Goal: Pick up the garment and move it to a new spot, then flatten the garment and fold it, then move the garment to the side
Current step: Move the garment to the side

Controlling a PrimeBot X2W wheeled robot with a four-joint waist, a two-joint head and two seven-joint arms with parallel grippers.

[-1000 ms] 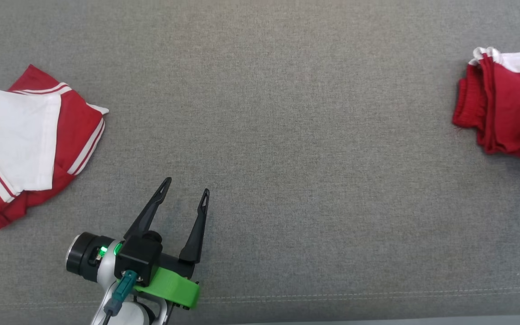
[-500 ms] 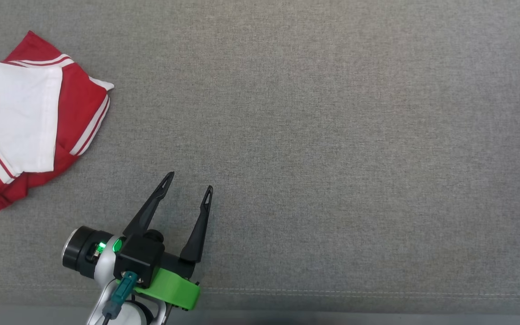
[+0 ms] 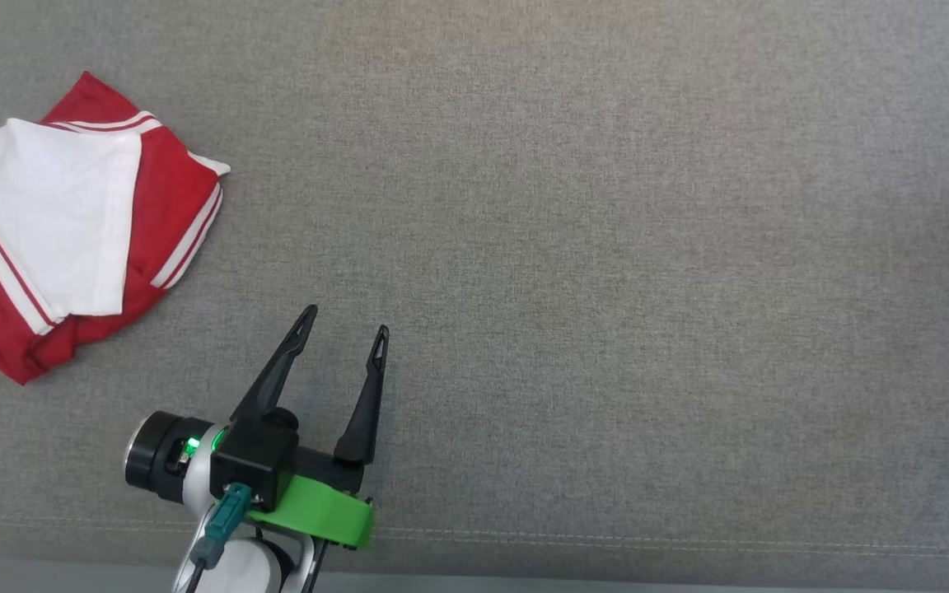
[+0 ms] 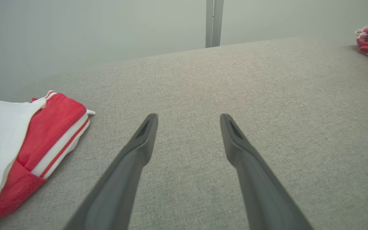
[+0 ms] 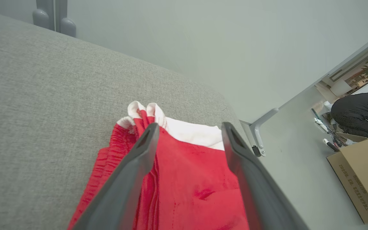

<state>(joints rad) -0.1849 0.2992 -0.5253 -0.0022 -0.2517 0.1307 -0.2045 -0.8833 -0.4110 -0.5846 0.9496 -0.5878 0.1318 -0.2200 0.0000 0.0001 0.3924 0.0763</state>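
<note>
A grey woven table [image 3: 606,247] spreads ahead of the left claw [image 4: 188,117], with a pale wall [image 4: 107,28] and a grey post [image 4: 214,22] beyond it. Right of the right claw [image 5: 189,126] are pale floor [image 5: 299,179] and a cardboard box [image 5: 359,179].

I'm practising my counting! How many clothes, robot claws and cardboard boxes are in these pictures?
Red-and-white garments: 2 (left garment, right garment)
Claws: 2 (left claw, right claw)
Cardboard box: 1
Total: 5

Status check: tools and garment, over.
Left tool open over grey surface. Right tool open over folded red garment. Red-and-white garment off to the left; nothing blocking.
</note>
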